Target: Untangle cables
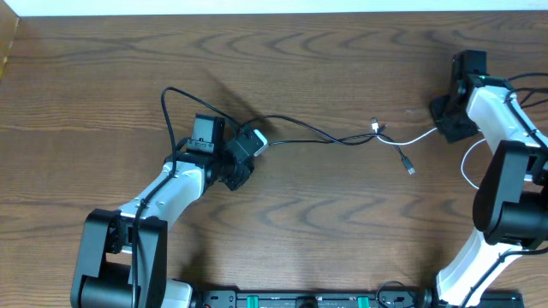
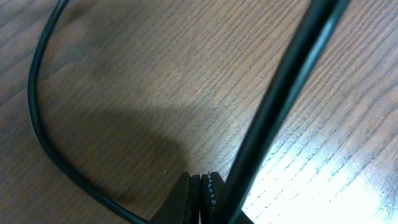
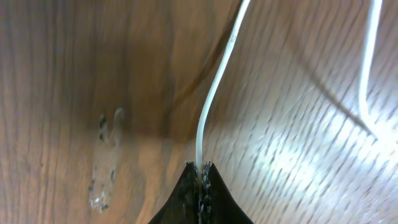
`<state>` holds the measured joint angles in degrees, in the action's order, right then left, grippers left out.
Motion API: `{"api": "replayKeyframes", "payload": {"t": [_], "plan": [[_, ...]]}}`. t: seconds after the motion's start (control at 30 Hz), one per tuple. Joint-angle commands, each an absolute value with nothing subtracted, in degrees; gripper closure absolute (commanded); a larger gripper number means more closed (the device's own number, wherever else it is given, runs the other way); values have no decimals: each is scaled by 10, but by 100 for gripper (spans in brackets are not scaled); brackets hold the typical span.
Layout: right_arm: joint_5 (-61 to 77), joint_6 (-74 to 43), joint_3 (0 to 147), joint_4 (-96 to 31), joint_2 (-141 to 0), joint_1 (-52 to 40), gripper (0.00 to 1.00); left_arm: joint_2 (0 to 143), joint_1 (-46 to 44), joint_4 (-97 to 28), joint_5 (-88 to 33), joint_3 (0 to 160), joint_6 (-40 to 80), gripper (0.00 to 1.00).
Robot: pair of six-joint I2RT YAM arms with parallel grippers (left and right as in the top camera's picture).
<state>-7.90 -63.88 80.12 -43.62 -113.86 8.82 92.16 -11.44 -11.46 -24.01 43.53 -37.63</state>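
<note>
Cables (image 1: pixel 377 130) lie strung across the middle of the wooden worktop (image 1: pixel 282 51), meeting at a small knot of plugs right of centre. The black cable (image 1: pixel 308 130) runs from that knot to the left fingers (image 2: pixel 194 194). They're pressed tight together, with the cord coming out just beside their tips, so it looks pinched there. Past them it doubles back towards the knot. The white cable (image 1: pixel 419 137) runs from the knot to the right fingers (image 3: pixel 193 186), which are clamped shut on it, the cord rising straight out of their tips. Another white loop lies by the right arm. A short black tail with a plug (image 1: pixel 411 169) lies just below the knot.
</note>
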Motion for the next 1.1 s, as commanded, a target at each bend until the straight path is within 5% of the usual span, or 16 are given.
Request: {"api": "replayKeyframes", "payload": {"t": [0.0, 0.33, 0.73, 0.93, 1.0, 1.07], "plan": [[-116, -598, 799, -437, -1080, 118, 99, 925, -112, -115, -239, 434, -372, 93], [-265, -496, 799, -412, -895, 227, 99, 925, -112, -115, -239, 434, -359, 93], [-261, -415, 799, -335, -877, 359, 99, 925, -112, -118, -239, 434, -352, 92], [-126, -415, 799, -330, -879, 392, 99, 925, -112, -117, -239, 434, -352, 93], [-77, -415, 799, -337, -882, 385, 93, 925, -112, -117, -239, 434, -352, 93], [-52, -416, 799, -357, -883, 373, 72, 925, -112, -117, -239, 434, -352, 93]]}}
